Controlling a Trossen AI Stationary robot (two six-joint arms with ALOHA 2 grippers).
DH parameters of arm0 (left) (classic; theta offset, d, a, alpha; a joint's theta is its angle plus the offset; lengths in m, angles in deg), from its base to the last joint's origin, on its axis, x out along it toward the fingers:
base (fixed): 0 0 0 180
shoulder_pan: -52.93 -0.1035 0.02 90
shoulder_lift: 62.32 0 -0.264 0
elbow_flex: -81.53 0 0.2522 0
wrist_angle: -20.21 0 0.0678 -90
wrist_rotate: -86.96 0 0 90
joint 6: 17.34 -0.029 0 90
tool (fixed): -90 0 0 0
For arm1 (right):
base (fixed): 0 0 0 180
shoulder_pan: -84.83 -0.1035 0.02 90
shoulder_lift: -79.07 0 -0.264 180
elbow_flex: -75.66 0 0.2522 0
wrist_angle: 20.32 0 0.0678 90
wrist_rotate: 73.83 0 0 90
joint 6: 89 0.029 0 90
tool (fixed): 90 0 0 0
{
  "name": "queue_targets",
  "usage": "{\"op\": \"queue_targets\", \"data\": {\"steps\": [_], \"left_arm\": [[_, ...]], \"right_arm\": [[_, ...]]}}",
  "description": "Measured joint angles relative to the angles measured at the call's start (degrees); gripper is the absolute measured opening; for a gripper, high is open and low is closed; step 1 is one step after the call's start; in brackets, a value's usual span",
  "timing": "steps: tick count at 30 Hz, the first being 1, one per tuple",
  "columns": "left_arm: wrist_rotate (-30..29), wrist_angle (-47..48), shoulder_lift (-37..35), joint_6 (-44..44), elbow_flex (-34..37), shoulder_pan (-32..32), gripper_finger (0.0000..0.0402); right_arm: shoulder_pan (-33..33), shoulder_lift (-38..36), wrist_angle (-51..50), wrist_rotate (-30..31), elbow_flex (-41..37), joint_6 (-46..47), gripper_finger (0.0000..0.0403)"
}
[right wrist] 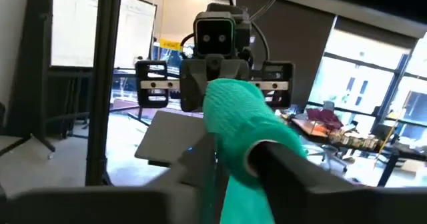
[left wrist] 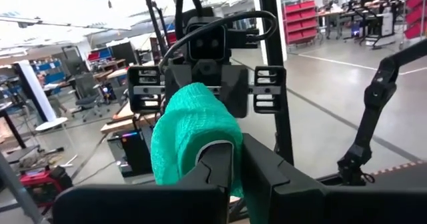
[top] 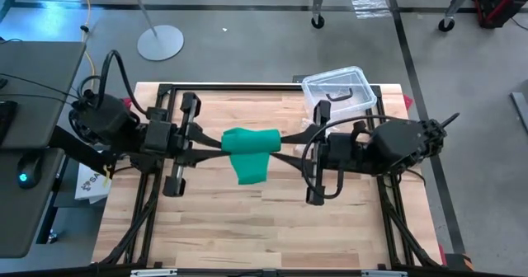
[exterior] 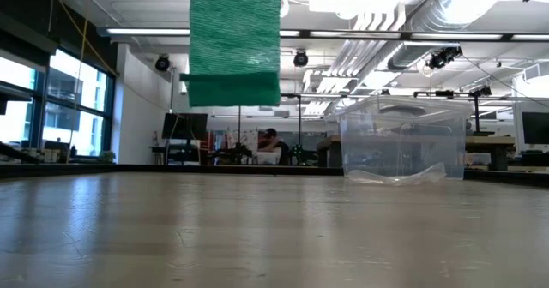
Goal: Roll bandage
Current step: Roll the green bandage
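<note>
The green bandage (top: 252, 149) is held high above the table between my two grippers, which point at each other. Its upper part is wound into a loose roll (left wrist: 193, 131). A flat tail (exterior: 234, 39) hangs down from the roll and ends well above the tabletop, with its lower end folded. My left gripper (top: 221, 141) comes in from the table's left and is shut on the roll's left end. My right gripper (top: 280, 147) comes from the right and is closing on the roll's right end (right wrist: 243, 117). My left gripper (left wrist: 237, 161) reaches in level from the table's left. Its two fingers are shut on the roll's near end (left wrist: 223, 141), and cloth is wound over the tip of one in several layers. The roll is lifted clear, with the tail hanging slack below. My right gripper (right wrist: 230, 164) reaches in level from the table's right. It has the roll's right end (right wrist: 233, 144) between its two fingers, one on each side of the cloth. The bandage is clear of the table, and its tail drops below the fingers.
A clear plastic box (top: 340, 91) with a black handle stands at the table's far right; it also shows in the low view (exterior: 403, 142). Crinkly clear plastic (exterior: 399, 177) lies in front of it. The wooden tabletop (top: 247, 219) below the bandage is bare.
</note>
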Motion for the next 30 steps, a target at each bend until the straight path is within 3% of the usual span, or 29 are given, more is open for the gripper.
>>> {"op": "queue_targets", "data": {"steps": [2, 4, 14, 22, 30], "left_arm": [[0.07, 0.04, 0.04, 0.13, 0.0, 0.0, 0.0033], [-0.09, 0.25, 0.0, 0.62, 0.0, -0.06, 0.0057], [0.08, 10.91, -3.23, 0.98, 0.1, -0.05, 0.0161], [-2.99, 13.53, -2.55, -2.17, 0.2, 0.0, 0.0172], [-4.71, 0.84, -0.76, -4.19, 0.15, -0.34, 0.0172]], "right_arm": [[-0.08, 0.0, -0.1, 0.15, 0.0, -1.12, 0.0034], [-0.35, 0.13, -0.1, 1.05, -0.02, -3.3, 0.0013], [-2.43, -1.38, 2.86, 5.14, -0.25, -2.21, 0.0006], [-3.51, -2.49, 7.39, 3.06, -0.14, -1.77, 0.0003], [-3.48, -3.42, 9.73, -2.98, 0.05, 0.06, 0.0002]]}}
